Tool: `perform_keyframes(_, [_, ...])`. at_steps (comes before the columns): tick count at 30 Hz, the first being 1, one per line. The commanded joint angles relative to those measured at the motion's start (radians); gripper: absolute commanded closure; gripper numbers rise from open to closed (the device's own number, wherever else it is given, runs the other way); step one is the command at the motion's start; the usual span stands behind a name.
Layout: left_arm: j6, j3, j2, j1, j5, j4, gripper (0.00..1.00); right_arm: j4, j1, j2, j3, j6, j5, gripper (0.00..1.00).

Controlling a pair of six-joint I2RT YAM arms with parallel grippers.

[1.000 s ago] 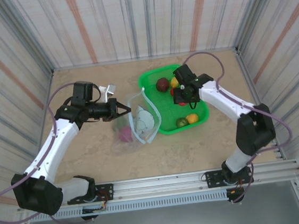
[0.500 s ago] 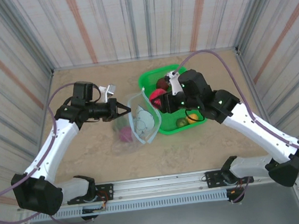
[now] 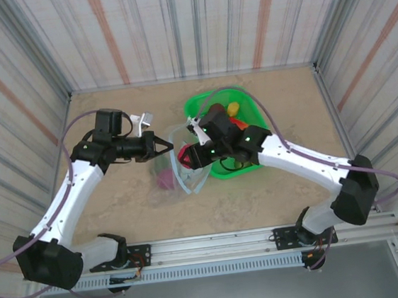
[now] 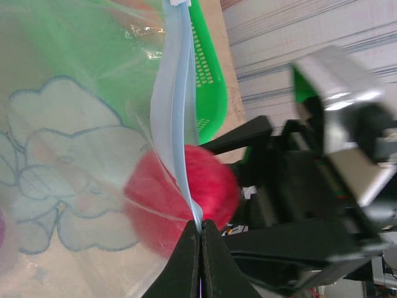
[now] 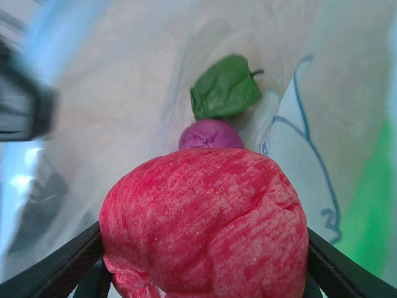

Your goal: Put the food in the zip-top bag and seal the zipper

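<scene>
A: Right pincer point(image 5: 205, 251) state?
B: Jaws spread wide and clamped on the red food point(image 5: 205, 217), which fills the gap between them. Left pincer point(image 4: 200, 231) is pinched tight on the zipper point(image 4: 177, 93), propping the zip-top bag point(image 3: 193, 178) open.
A: Red one vs the bag?
B: Right at the bag's mouth, touching or just beside the zipper lip. Can't tell if it's fully past it. Green food point(image 5: 224, 93) and magenta food point(image 5: 211, 135) lie deeper inside the bag. Yellow food point(image 3: 233, 108) is outside the bag, in the green tray point(image 3: 193, 105) just beside it.
A: Risks?
B: The piece looks bulky for that mouth. My guess is it snags the lip and drags the thin film, the zipper slips out of the left pinch, and the mouth collapses. Or it's released too early and rolls off the bag's edge onto the surface point(image 3: 119, 200). The right fingers could also trap the bag wall when backing out.
</scene>
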Motion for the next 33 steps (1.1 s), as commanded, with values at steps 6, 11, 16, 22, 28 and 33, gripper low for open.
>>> perform_keyframes(6, [0.016,0.036,-0.037,0.009,-0.007,-0.035,1.0,-0.03,0.018,0.168,0.112,0.135,0.095,0.4])
perform_keyframes(11, [0.021,0.041,-0.038,0.009,-0.011,-0.04,1.0,-0.016,0.027,0.224,0.149,0.175,0.11,0.4])
perform_keyframes(16, [0.027,0.049,-0.039,0.009,-0.019,-0.047,1.0,0.032,0.034,0.234,0.141,0.178,0.064,0.35])
perform_keyframes(22, [0.035,0.057,-0.036,0.01,-0.032,-0.055,1.0,0.089,0.035,0.199,0.103,0.18,0.028,0.14])
perform_keyframes(28, [0.035,0.056,-0.034,0.011,-0.035,-0.055,1.0,0.104,0.031,0.152,0.076,0.175,0.032,0.17])
perform_keyframes(33, [0.046,0.057,-0.039,0.01,-0.047,-0.069,1.0,0.095,0.026,0.109,0.07,0.159,0.044,0.31])
